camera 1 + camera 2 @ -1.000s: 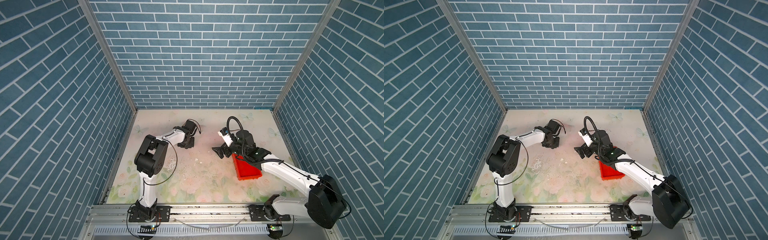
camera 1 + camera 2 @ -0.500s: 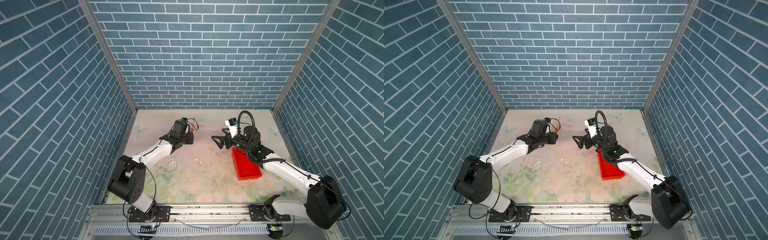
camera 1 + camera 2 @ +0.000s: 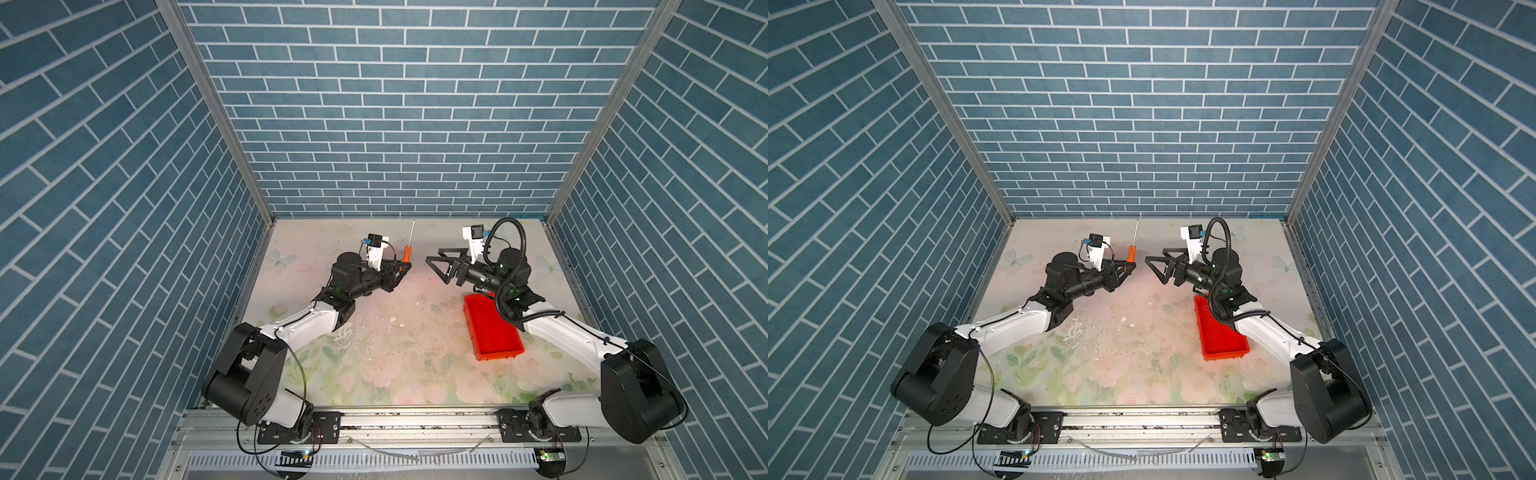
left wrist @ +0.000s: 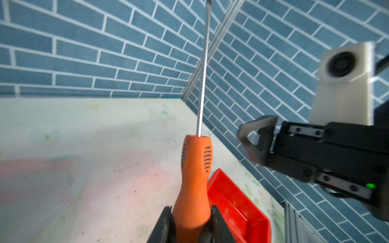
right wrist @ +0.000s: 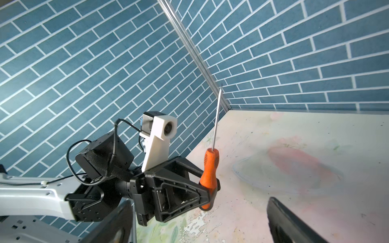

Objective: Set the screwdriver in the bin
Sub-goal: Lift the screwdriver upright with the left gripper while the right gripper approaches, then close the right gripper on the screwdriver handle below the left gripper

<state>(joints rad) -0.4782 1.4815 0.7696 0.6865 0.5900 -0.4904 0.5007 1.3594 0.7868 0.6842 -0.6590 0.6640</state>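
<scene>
Left gripper (image 3: 404, 267) clamps the screwdriver (image 3: 407, 252) upright (right gripper (image 3: 435, 270) gaping).

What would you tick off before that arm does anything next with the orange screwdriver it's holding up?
1. Screwdriver held: ok, left gripper shut on its orange handle, shaft pointing up.
2. Right gripper ready to receive: ok, jaws wide open, empty.
3. Grippers apart: ok, a clear gap between them.
4. Bin free: ok, its visible part is empty, though the right arm hangs over its far end.
5. Screwdriver in bin: not ok, not yet.
6. Grip firm enough: cannot tell.
</scene>
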